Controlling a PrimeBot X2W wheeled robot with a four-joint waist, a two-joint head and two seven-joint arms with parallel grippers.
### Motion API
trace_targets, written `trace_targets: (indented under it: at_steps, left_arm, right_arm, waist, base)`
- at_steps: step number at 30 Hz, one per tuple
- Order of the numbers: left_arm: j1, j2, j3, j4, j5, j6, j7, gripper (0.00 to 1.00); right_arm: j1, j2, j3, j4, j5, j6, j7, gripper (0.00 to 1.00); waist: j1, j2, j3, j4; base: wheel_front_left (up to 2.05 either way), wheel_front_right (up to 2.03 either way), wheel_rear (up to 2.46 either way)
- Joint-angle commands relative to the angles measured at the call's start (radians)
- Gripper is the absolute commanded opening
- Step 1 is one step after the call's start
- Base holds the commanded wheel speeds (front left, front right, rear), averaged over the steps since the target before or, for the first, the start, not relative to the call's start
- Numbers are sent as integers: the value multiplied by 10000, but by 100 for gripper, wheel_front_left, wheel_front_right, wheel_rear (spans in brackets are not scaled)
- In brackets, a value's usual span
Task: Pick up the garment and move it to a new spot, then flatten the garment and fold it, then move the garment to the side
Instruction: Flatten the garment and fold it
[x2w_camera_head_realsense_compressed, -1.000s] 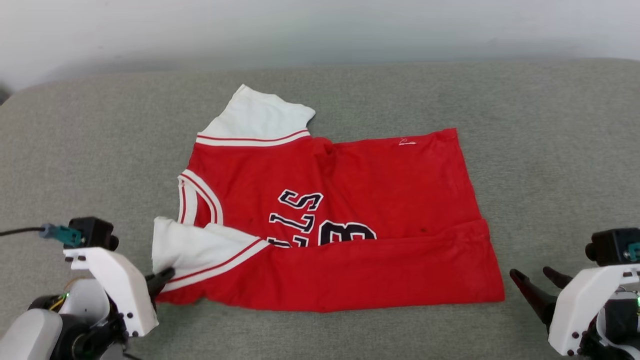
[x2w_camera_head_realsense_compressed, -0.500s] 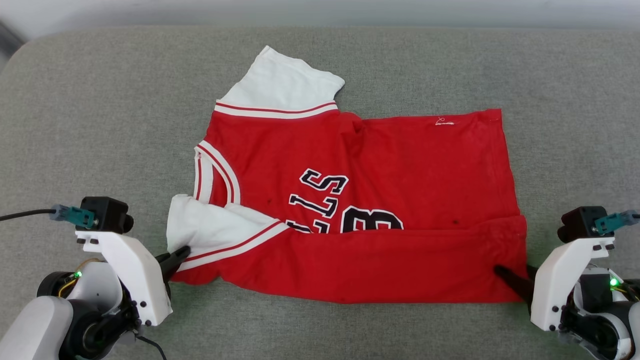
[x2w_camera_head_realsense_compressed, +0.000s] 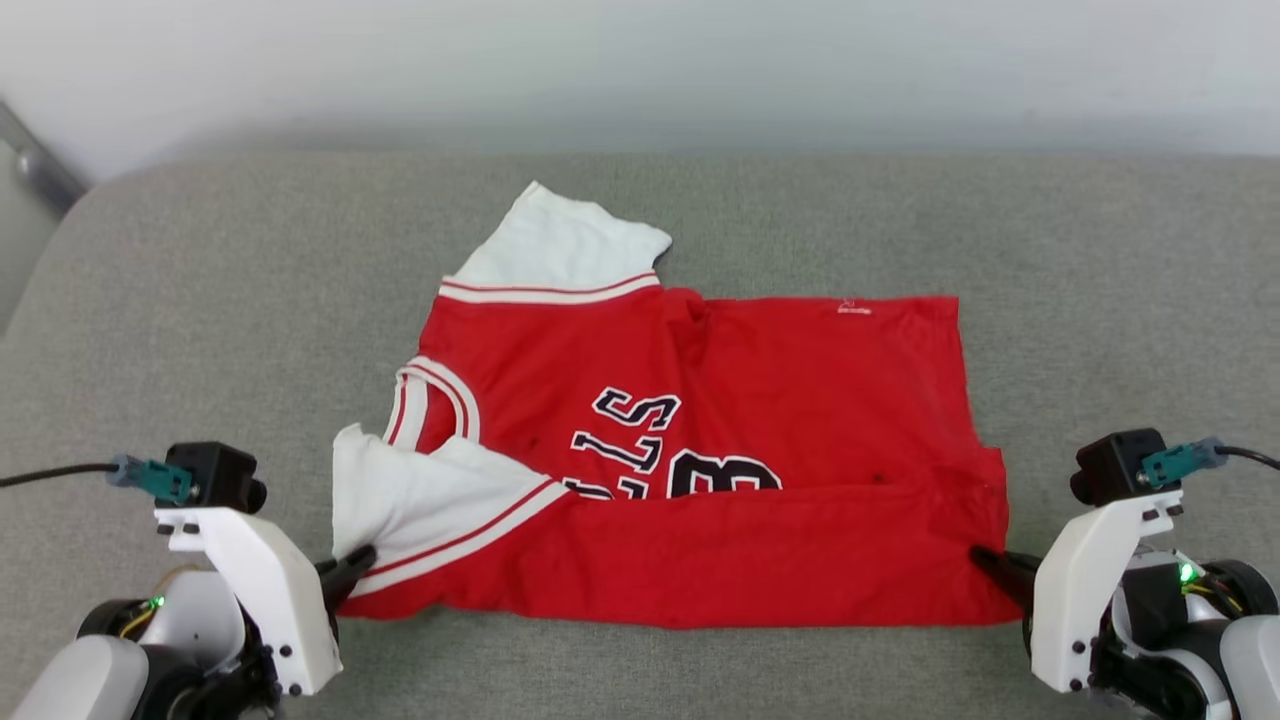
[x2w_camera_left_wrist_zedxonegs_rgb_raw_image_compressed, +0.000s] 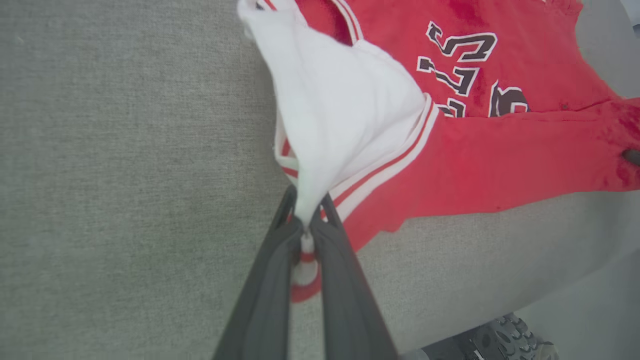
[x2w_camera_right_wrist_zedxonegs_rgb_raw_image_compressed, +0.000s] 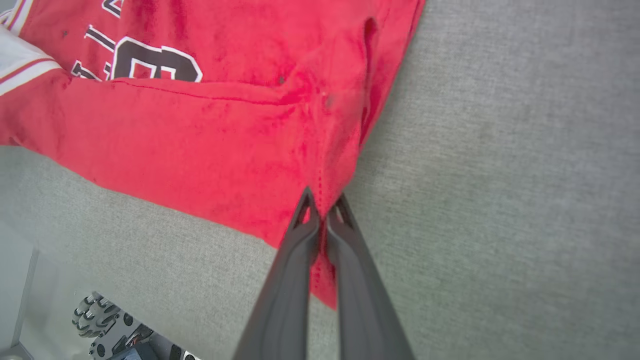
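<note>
I had the red jersey-style T-shirt with white short sleeves (x2w_camera_head_realsense_compressed: 800, 380) lying front up on the grey fabric-covered table (x2w_camera_head_realsense_compressed: 200, 300). I took its black white-outlined lettering (x2w_camera_head_realsense_compressed: 650, 450) as the reference mark.

1. Lay of the cloth. On my side of the lettering, a long red strip (x2w_camera_head_realsense_compressed: 750, 570) was turned over and covered the lower part of the lettering. The near white sleeve (x2w_camera_head_realsense_compressed: 420, 500) lay folded inward to the left of the lettering. The far white sleeve (x2w_camera_head_realsense_compressed: 560, 245) spread flat beyond it.

2. Holds. The left gripper (x2w_camera_left_wrist_zedxonegs_rgb_raw_image_compressed: 306, 220) sat left of the lettering, jaws clamped on the striped trim of the near white sleeve. The right gripper (x2w_camera_right_wrist_zedxonegs_rgb_raw_image_compressed: 324, 202) sat right of the lettering, jaws clamped on the red hem corner. The cloth puckered toward both pinch points.

3. Handling. I judged the fabric light, soft and limp, with no stiffness of its own. It would sag between the two holds and drag on the textured table. It looked robust, not fragile.

4. Where to grip. Stitched edges, meaning hem corners and sleeve trim, seemed the most secure holds. A pinch on a single thin layer could slip out. Uneven tension between the two holds would skew the fold.
</note>
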Motion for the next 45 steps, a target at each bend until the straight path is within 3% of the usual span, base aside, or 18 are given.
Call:
trace_targets:
  at_steps: [1, 11, 18, 19, 20, 22, 27, 31, 36, 45]
  left_arm:
    - [209, 22, 2, -20, -57, 65, -26, 0]
    - [1980, 60, 182, -446, -256, 687, -151, 0]
    - [2441, -61, 104, -292, -392, 704, -192, 0]
    - [2364, -136, 103, -210, -416, 676, -253, 2]
    - [2263, -223, 108, -113, -461, 608, -329, 41]
    - [2050, -309, 125, 81, -459, 486, -510, 98]
    - [1592, -414, 273, 479, -64, 309, -1260, 100]
    - [1141, -509, 444, 585, 490, 421, -2181, 100]
    - [302, -695, 766, 801, 964, 408, -3350, 100]
    - [-2340, -733, 1047, 1387, 1925, 334, -4885, 100]
  right_arm:
    - [182, -59, 103, -108, 82, -4, -54, 0]
    - [1544, -47, 99, -599, 190, -4, -1, 0]
    - [2398, 275, -449, -398, 132, -4, -89, 2]
    - [2448, 319, -441, -329, 97, -4, -182, 54]
    - [2499, 338, -393, -279, 56, -4, -313, 100]
    - [2500, 374, -295, -298, -79, -4, -756, 100]
    - [2310, 562, -129, -556, -751, -4, -2706, 100]
    - [2156, 839, -250, -599, -1403, -4, -4297, 100]
    - [1698, 1077, -309, -643, -1945, -4, -5203, 100]
    - [291, 1518, -615, -1516, -2720, -4, -6664, 100]
  waist:
    - [-1, -1, -395, -80]
    - [-1, -1, -1723, -64]
    - [-1, -1, -1786, -54]
    - [-1, -1, -1762, -64]
    - [-1, -1, -1731, -68]
    - [-1, -1, -1672, -96]
    - [-1, -1, -1599, -370]
    - [-1, -1, -1551, -689]
    - [-1, -1, -1068, -1162]
    - [-1, -1, 1079, -1710]
  base:
    - [0, 0, 0]
    - [0, 0, 0]
    - [0, 0, 0]
    - [0, 0, 0]
    - [0, 0, 0]
    - [0, 0, 0]
    - [0, 0, 0]
    - [0, 0, 0]
    - [0, 0, 0]
    - [0, 0, 0]
